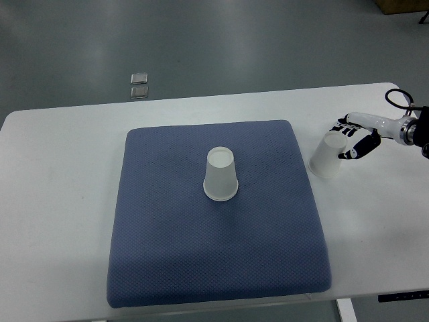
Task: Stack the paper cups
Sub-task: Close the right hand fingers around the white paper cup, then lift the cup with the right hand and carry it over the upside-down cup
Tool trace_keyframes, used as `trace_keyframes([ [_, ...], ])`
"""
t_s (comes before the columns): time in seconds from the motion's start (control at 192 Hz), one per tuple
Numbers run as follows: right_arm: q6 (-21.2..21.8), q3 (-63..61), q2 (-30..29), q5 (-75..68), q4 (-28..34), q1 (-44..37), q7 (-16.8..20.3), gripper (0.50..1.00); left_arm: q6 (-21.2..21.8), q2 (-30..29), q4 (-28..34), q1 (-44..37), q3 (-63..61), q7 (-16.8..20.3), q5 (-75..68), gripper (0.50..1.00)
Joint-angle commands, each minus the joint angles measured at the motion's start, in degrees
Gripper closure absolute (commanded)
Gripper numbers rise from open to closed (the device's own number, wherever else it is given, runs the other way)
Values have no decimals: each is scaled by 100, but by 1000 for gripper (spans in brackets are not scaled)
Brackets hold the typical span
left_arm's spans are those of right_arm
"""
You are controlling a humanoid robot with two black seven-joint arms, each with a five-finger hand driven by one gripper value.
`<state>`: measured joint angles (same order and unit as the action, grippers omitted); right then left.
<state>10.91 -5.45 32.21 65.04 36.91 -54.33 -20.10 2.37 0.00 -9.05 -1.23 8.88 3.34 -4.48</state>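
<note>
- Counter: white, carries everything; only the right arm shows, coming in at the right edge. No left arm in view.
- Mat: blue, textured, padded-looking, covers the counter's middle. We'd expect it to give a little under a push.
- Centre cup: upside down, rim on the mat, roughly mid-mat and slightly toward the far edge. Free-standing, nothing touching it.
- Second cup: also inverted, on bare counter just off the mat's far right corner, tilted toward the right hand.
- Right hand: fingers curled around the second cup's upper wall; reads as a grasp, though how firm we cannot tell.
- Handling, our judgement: thin paper, very light, wall crushes easily, tips at a nudge. Hold mid-wall with low force; base end is the stiffest part. Sleeve it straight down over the centre cup.
</note>
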Motion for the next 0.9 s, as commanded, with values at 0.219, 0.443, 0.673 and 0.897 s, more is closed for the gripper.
trace_keyframes([
  [0.219, -1, -70, 22, -44, 9, -104, -21, 1000, 0, 0, 0, 0, 0, 0, 0, 500],
  [0.443, 78, -141, 154, -123, 62, -508, -21, 1000, 0, 0, 0, 0, 0, 0, 0, 500],
  [0.673, 491, -167, 268, -211, 88, -1097, -29, 1000, 0, 0, 0, 0, 0, 0, 0, 500],
  [0.897, 1353, -712, 206, -492, 238, -1510, 6, 1000, 0, 0, 0, 0, 0, 0, 0, 500],
])
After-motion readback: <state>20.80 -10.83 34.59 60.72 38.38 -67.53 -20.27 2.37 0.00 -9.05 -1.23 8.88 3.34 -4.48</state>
